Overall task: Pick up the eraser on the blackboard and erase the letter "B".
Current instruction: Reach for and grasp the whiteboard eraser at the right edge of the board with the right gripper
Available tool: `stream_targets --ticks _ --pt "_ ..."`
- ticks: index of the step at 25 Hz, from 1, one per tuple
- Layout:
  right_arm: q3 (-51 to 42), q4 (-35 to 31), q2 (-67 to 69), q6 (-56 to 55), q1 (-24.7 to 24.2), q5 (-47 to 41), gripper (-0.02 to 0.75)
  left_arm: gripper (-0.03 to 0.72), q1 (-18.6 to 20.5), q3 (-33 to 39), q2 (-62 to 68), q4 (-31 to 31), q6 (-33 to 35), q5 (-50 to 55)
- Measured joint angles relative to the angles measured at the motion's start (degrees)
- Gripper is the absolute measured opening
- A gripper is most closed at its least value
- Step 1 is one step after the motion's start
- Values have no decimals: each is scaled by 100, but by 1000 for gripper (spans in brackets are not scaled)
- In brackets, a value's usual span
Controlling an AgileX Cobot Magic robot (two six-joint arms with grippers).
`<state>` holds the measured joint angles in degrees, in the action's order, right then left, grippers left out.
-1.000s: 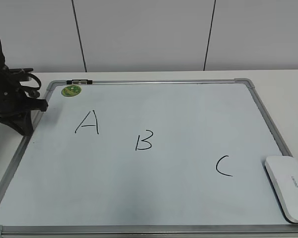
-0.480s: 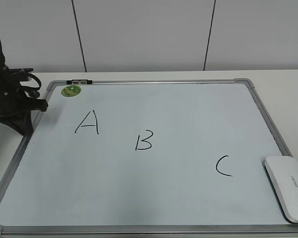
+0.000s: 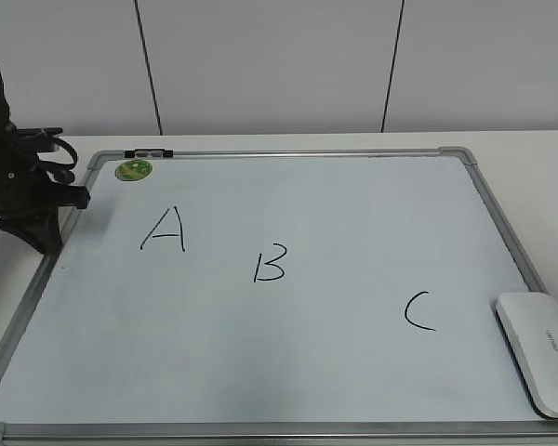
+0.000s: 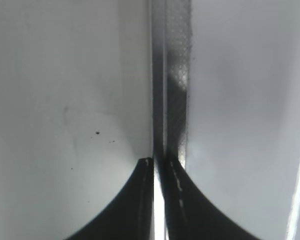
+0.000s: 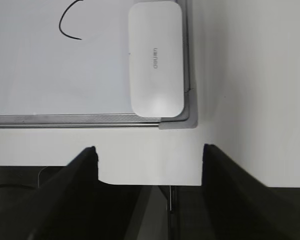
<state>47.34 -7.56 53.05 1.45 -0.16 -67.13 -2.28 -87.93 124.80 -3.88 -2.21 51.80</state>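
The blackboard (image 3: 288, 372) is a white dry-erase board with a grey frame, lying flat on the table. The black letter "B" (image 3: 269, 264) is near its middle, between an "A" (image 3: 165, 229) and a "C" (image 3: 418, 310). The white eraser (image 3: 541, 349) lies at the board's near right corner; it also shows in the right wrist view (image 5: 156, 56). My right gripper (image 5: 150, 150) is open and empty, short of the eraser over the table's front edge. My left gripper (image 4: 159, 161) is shut on the board's left frame (image 4: 172, 90).
A round green magnet (image 3: 133, 170) and a small black clip (image 3: 149, 153) sit at the board's far left corner. The left arm (image 3: 23, 190) stands at the board's left edge. A white wall with dark seams rises behind the table.
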Motion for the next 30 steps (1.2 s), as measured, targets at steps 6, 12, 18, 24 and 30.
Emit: stream_targets --ticks 6,12,18,24,30 --pt "271 -167 1160 435 0 0 628 44 0 0 0 0 0 0" --pt "271 -180 2091 532 0 216 678 45 0 0 0 0 0 0" --pt "279 -219 2626 545 0 635 678 45 0 0 0 0 0 0" --pt "292 -193 3063 358 396 972 677 45 0 0 0 10 0 0" --pt "318 559 3550 -665 828 1104 674 45 0 0 0 10 0 0"
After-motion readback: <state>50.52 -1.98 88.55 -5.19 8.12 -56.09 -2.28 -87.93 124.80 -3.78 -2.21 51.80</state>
